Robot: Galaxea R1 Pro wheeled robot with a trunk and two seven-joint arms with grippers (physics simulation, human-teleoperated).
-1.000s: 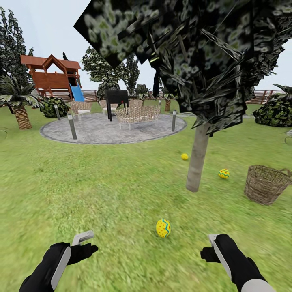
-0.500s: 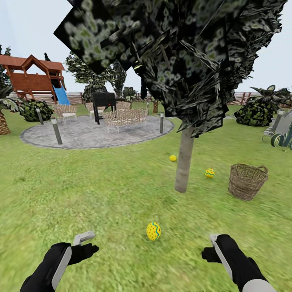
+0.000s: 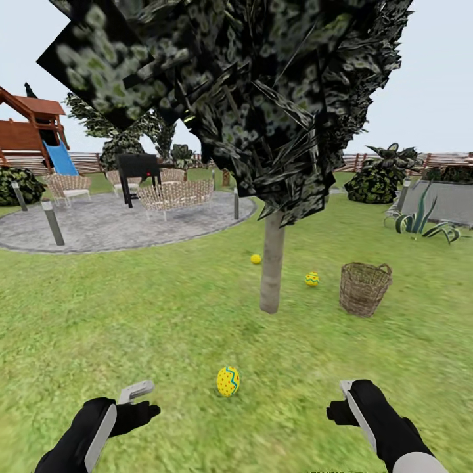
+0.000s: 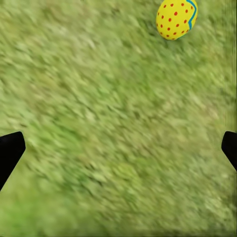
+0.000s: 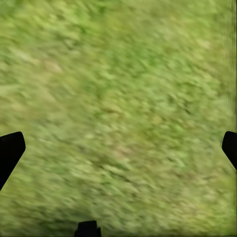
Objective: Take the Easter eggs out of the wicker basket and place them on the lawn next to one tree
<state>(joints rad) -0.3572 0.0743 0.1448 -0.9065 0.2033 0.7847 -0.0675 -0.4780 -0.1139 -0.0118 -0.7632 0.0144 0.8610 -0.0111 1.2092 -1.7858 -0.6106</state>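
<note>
Eggs (image 3: pixel 228 381) on lawn (image 3: pixel 131 309) — outside basket (image 3: pixel 364 289)

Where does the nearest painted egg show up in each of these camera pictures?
Head view: the nearest egg lies on the lawn, low in the picture, between the two grippers and nearer the left gripper.
Left wrist view: the same egg sits at the picture's top edge.
Right wrist view: grass, no egg.
Shared landmark: the lawn.
</note>
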